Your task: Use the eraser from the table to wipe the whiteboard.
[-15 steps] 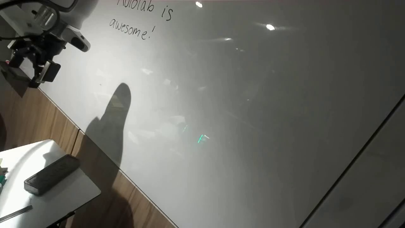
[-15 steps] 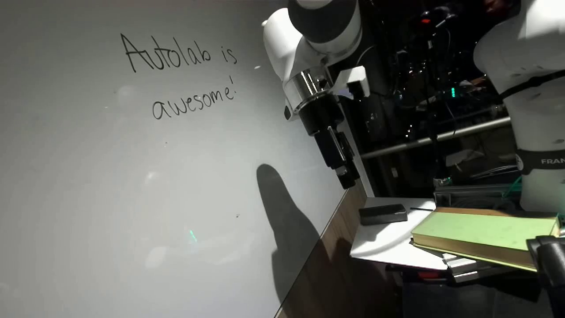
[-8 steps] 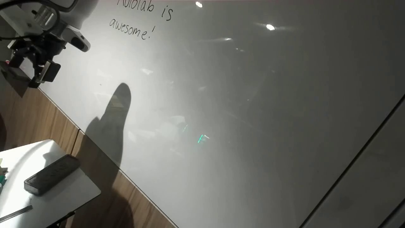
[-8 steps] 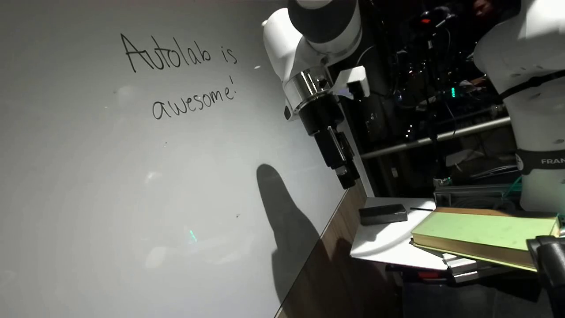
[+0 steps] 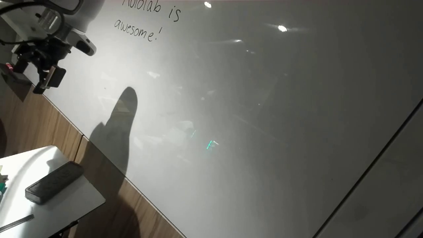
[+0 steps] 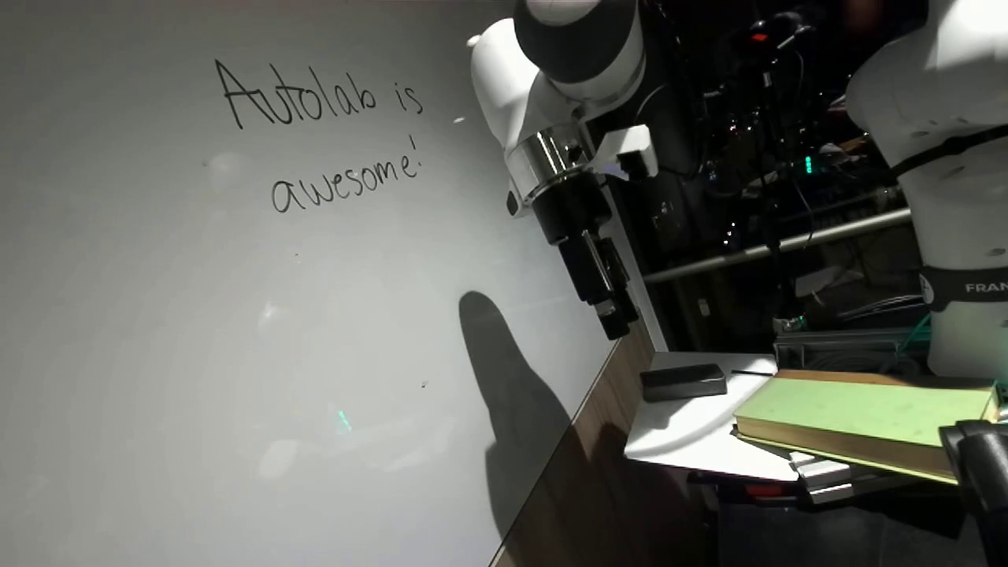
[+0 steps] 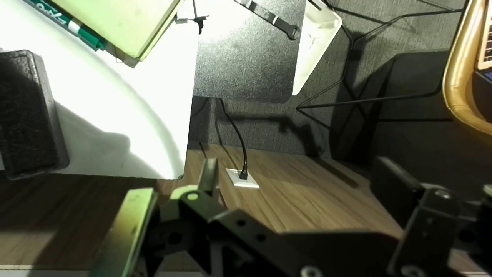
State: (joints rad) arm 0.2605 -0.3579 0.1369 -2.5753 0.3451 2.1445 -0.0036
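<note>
Your black two-fingered gripper [image 7: 301, 179] is spread, holding nothing. In the wrist view, bring it left to straddle the narrow width of the black oblong eraser [image 7: 29, 115] on the white flat tabletop [image 7: 157, 80].

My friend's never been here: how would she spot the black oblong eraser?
Find the huge, glossy pale whiteboard, then the flat white table by the brown wood panelling below it. On that table lies the oblong eraser: a chunky black block, unlike its neighbours, the slim green marker pen and thick pale-green book.
</note>
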